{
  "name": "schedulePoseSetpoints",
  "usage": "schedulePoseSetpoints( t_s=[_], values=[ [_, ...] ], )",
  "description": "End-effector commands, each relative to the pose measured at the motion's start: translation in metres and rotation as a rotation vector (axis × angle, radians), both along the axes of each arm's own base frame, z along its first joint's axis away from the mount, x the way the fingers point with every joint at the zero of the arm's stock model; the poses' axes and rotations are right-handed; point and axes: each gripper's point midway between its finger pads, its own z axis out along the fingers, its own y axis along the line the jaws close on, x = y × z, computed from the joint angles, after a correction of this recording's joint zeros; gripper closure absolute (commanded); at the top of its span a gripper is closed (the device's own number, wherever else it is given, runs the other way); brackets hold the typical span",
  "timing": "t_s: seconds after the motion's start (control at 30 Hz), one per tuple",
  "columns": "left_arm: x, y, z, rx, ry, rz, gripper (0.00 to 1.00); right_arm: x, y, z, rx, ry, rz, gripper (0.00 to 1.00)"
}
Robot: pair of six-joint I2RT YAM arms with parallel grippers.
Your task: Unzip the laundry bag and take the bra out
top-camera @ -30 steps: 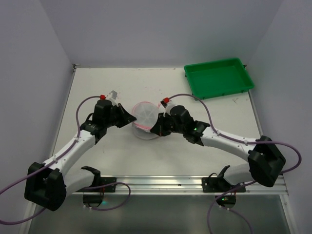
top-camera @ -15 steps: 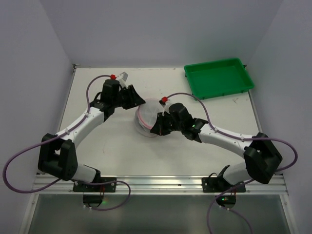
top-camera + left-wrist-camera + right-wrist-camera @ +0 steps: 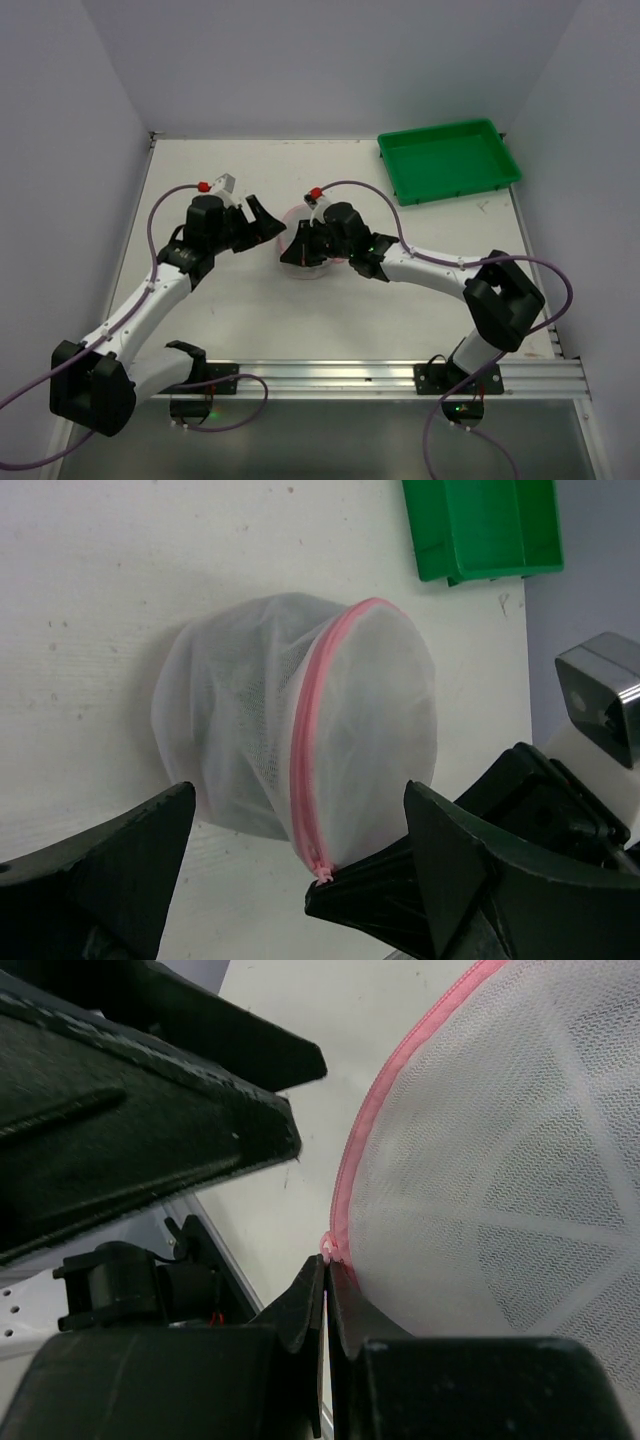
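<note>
Right fingers (image 3: 303, 1308) clenched on the zipper pull (image 3: 321, 872) of the laundry bag (image 3: 240, 730), left fingers (image 3: 110, 870) released beside it; they should steady the bag before the pull travels

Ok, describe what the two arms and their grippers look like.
The left arm and right arm have white links and black joints. The left gripper and right gripper are black with wedge-shaped fingers. Purple cables loop along each arm; red caps top the wrists.
</note>
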Motion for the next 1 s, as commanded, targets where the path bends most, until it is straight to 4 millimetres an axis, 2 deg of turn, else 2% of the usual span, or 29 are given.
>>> schedulePoseSetpoints(
  t_s=[0.0, 0.1, 0.2, 0.3, 0.33, 0.43, 0.47, 0.5, 0.57, 0.63, 0.67, 0.7, 0.73, 0.77, 0.87, 0.97],
  values=[
    [-0.012, -0.007, -0.013, -0.051, 0.040, -0.015, 0.15, 0.000, 0.017, 0.025, 0.078, -0.031, 0.033, 1.00],
    [-0.015, -0.015, -0.018, -0.058, 0.042, -0.036, 0.31, -0.001, 0.017, 0.022, 0.073, -0.030, 0.033, 1.00],
    [-0.012, -0.020, -0.020, -0.068, 0.039, -0.049, 0.39, -0.001, 0.016, 0.021, 0.063, -0.031, 0.031, 1.00],
    [-0.008, -0.023, -0.022, -0.071, 0.045, -0.048, 0.63, -0.004, 0.012, 0.018, 0.040, -0.034, 0.033, 1.00],
    [-0.008, -0.023, -0.025, -0.065, 0.051, -0.043, 0.78, -0.005, 0.008, 0.015, 0.022, -0.030, 0.032, 1.00],
    [-0.004, -0.019, -0.024, -0.047, 0.039, -0.028, 0.97, -0.014, -0.008, 0.002, -0.044, -0.032, 0.038, 1.00],
    [-0.004, -0.019, -0.024, -0.044, 0.035, -0.027, 1.00, -0.018, -0.018, -0.011, -0.081, -0.023, 0.035, 1.00],
    [-0.004, -0.019, -0.025, -0.041, 0.037, -0.028, 1.00, -0.020, -0.026, -0.009, -0.099, -0.051, 0.036, 1.00],
    [-0.006, -0.018, -0.027, -0.031, 0.040, -0.036, 1.00, -0.022, -0.052, -0.032, -0.187, -0.033, 0.000, 1.00],
    [-0.009, -0.017, -0.029, -0.025, 0.048, -0.043, 1.00, -0.028, -0.075, -0.040, -0.229, -0.011, -0.012, 1.00],
    [-0.010, -0.017, -0.031, -0.022, 0.051, -0.044, 1.00, -0.025, -0.096, -0.055, -0.257, 0.024, -0.048, 1.00],
    [-0.012, -0.016, -0.033, -0.020, 0.053, -0.043, 1.00, -0.024, -0.108, -0.059, -0.263, 0.042, -0.071, 1.00],
    [-0.012, -0.015, -0.032, -0.018, 0.049, -0.042, 1.00, -0.022, -0.118, -0.054, -0.247, 0.045, -0.097, 1.00],
    [-0.013, -0.014, -0.032, -0.016, 0.047, -0.044, 1.00, -0.015, -0.139, -0.065, -0.260, 0.072, -0.154, 1.00],
    [-0.019, -0.015, -0.035, -0.012, 0.053, -0.062, 1.00, 0.000, -0.163, -0.060, -0.260, 0.061, -0.239, 1.00],
    [-0.027, -0.019, -0.037, -0.034, 0.062, -0.094, 1.00, 0.009, -0.163, -0.053, -0.278, 0.040, -0.236, 1.00]
  ],
)
